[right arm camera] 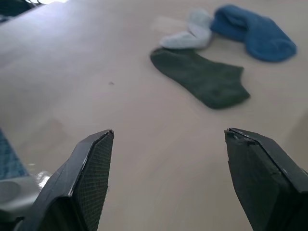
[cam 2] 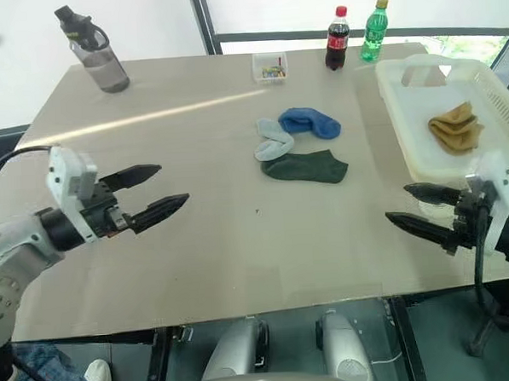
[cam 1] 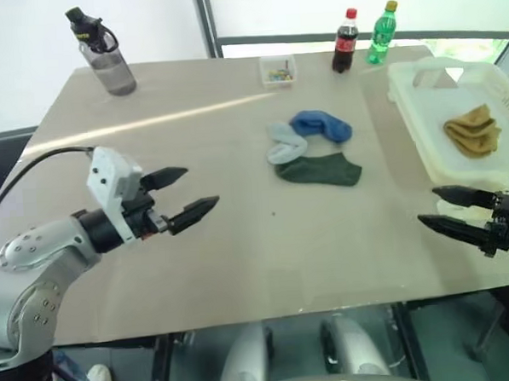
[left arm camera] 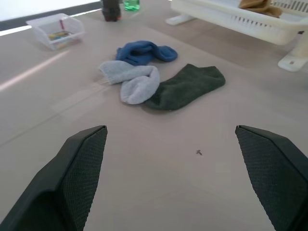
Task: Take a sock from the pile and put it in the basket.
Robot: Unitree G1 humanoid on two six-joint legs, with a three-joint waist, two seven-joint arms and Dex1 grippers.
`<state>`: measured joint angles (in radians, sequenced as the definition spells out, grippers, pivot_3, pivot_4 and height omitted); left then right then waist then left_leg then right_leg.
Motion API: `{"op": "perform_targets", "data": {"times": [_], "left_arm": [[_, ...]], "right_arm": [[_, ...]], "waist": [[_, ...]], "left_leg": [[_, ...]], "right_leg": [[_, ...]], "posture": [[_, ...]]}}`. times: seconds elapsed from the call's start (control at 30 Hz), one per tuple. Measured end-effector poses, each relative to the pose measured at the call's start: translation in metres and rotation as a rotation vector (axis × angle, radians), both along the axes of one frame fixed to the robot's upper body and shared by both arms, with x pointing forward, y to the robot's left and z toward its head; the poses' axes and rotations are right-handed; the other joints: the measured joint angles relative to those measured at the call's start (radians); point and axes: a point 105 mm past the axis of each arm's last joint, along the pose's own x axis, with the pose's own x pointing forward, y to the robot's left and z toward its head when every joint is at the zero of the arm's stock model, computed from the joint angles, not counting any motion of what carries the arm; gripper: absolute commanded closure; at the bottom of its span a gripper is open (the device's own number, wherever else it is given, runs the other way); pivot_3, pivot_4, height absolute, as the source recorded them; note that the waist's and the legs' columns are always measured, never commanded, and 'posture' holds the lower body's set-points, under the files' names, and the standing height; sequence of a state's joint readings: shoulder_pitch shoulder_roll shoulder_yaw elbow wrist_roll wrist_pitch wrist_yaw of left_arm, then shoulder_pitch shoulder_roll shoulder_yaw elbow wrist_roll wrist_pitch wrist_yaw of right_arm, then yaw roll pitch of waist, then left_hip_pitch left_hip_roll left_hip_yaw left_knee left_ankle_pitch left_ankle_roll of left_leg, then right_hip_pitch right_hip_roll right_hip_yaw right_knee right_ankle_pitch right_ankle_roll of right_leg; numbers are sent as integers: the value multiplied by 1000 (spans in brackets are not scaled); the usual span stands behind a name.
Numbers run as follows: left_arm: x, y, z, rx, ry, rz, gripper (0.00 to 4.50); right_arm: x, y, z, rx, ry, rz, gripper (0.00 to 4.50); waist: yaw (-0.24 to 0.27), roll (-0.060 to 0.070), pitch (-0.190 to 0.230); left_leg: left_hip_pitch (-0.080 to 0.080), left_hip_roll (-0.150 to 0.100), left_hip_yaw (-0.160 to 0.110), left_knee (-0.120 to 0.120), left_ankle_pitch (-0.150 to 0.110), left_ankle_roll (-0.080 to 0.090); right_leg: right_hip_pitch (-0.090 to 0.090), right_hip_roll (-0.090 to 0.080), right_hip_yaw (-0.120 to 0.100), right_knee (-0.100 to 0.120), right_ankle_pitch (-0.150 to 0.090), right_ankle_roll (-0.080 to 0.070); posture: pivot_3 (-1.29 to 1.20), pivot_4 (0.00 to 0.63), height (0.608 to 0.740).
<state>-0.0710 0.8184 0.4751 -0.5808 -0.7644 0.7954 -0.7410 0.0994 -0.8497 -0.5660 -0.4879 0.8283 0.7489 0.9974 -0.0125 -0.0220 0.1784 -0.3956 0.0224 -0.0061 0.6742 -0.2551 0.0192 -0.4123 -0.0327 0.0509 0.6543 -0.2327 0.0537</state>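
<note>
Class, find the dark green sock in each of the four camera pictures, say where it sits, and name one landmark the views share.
Left eye view: dark green sock at centre, just below the light grey sock.
Right eye view: centre, the same layout.
Left wrist view: upper middle, beside the grey sock.
Right wrist view: upper middle.
Shared landmark: the blue sock, lying next to it in all four.

Both arms are bent inward, the left hand (cam 1: 189,195) and right hand (cam 1: 437,210) empty, fingers spread wide.
</note>
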Motion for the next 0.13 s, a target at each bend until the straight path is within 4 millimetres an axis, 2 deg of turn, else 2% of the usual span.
{"op": "perform_targets", "data": {"times": [0.13], "left_arm": [[-10, 2, 3, -6, -11, 4, 0]], "right_arm": [[6, -9, 0, -2, -25, 1, 742]], "waist": [[-1, 0, 0]], "left_leg": [[0, 0, 2, 0, 0, 0]], "right_leg": [[0, -1, 1, 0, 0, 0]], "posture": [[0, 150, 740]]}}
